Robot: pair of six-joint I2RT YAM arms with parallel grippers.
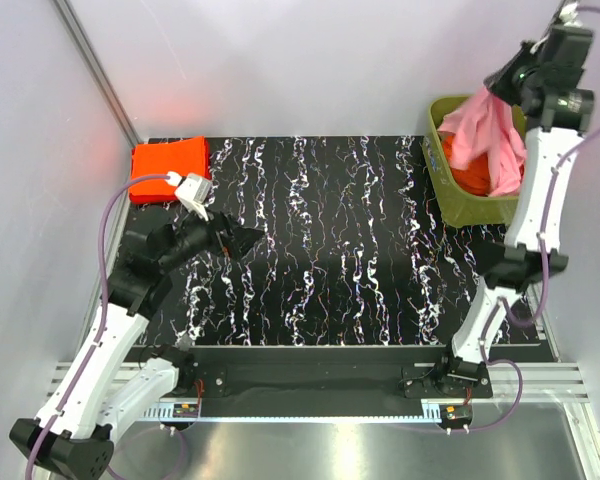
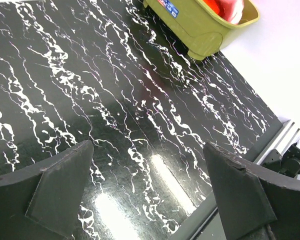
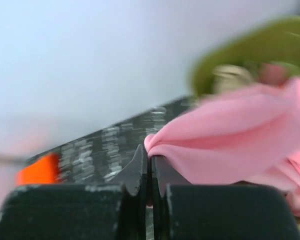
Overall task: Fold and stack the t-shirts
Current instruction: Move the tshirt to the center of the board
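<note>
**Top external view.** The right end effector (image 1: pixel 497 84) is clenching a bunch of the light pink soft cloth t-shirt (image 1: pixel 485 135) and holding it high above the olive-green rectangular plastic bin (image 1: pixel 442 190). The garment is hanging free, its lower part reaching into the bin over the bright orange-red cloth t-shirts (image 1: pixel 475 180) lying there. A flat-folded orange-red t-shirt (image 1: pixel 168 165) is lying at the far left corner of the black, white-veined table (image 1: pixel 360 250), probably marking where the stack is being built. The left end effector (image 1: pixel 242 240) is hovering over the table's left half, released and empty, apparently waiting to help spread the garment.

**Left wrist view.** The left end effector (image 2: pixel 147 155) is showing its dark fingers (image 2: pixel 65 185) standing wide apart above bare table (image 2: pixel 90 75). The bin (image 2: pixel 200 25) is sitting at the far corner, well apart.

**Right wrist view.** The right end effector (image 3: pixel 150 167) is pressing its jaws together on a fold of the pink t-shirt (image 3: pixel 230 145). The single-point pinch is likely letting the cloth's weight unfurl it. The background is blurring.
</note>
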